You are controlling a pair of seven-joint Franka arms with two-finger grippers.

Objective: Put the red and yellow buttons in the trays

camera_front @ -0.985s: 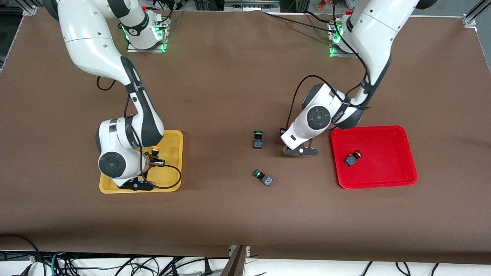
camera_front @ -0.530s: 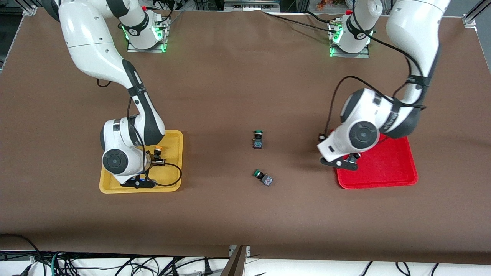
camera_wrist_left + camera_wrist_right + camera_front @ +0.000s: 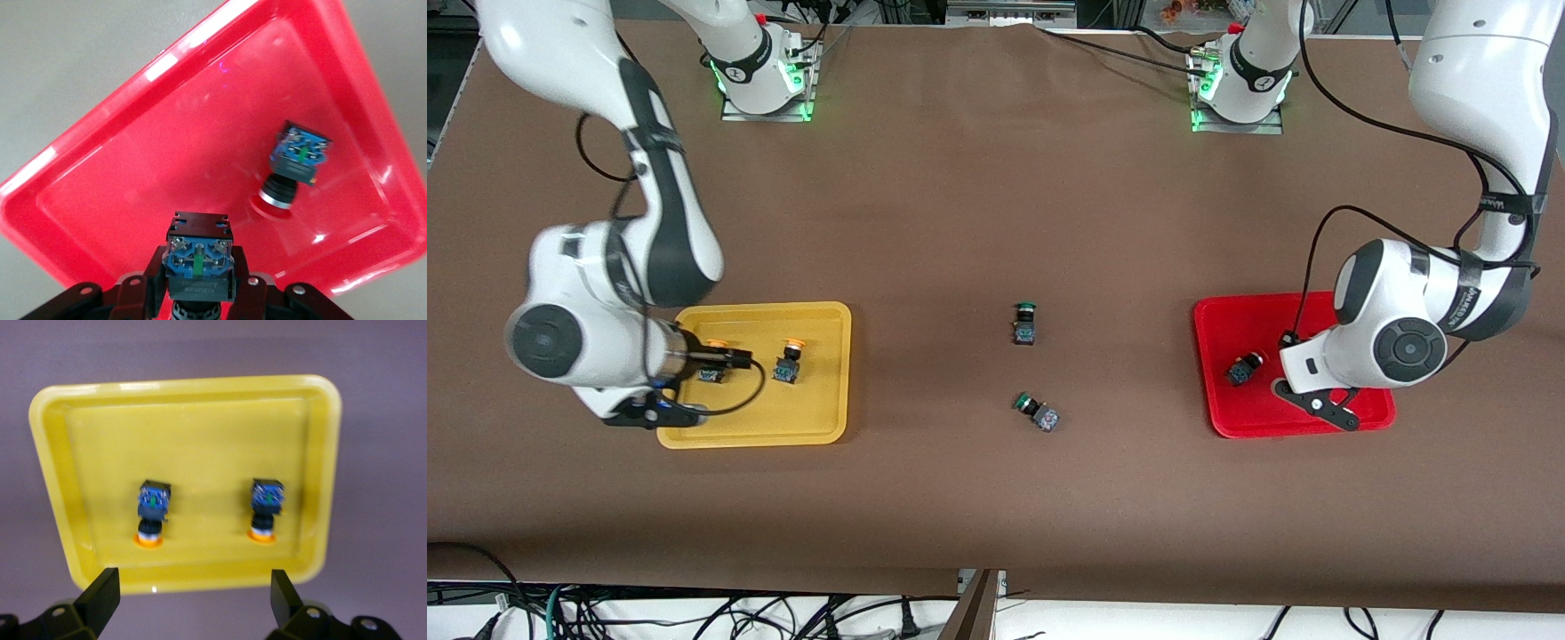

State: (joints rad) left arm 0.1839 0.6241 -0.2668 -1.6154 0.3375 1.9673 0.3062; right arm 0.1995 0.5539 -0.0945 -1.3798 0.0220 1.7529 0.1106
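Note:
The red tray (image 3: 1316, 311) lies toward the left arm's end of the table, with one red button (image 3: 1243, 369) lying in it, also in the left wrist view (image 3: 293, 167). My left gripper (image 3: 199, 283) hangs over the red tray (image 3: 167, 153), shut on a button (image 3: 199, 257) with a blue base; its cap is hidden. The yellow tray (image 3: 818, 391) holds two yellow buttons (image 3: 789, 360) (image 3: 711, 366). My right gripper (image 3: 193, 590) is open and empty, raised over the yellow tray's (image 3: 187, 433) rim, with the two buttons (image 3: 152, 513) (image 3: 265, 507) apart from it.
Two green-capped switches sit on the brown table between the trays, both on their sides, one nearer the front camera. The right arm's cable loops over the yellow tray.
My left gripper has swung from the table's middle to over the red tray with the button. My right gripper has risen and drawn back, having set down a second yellow button in the tray.

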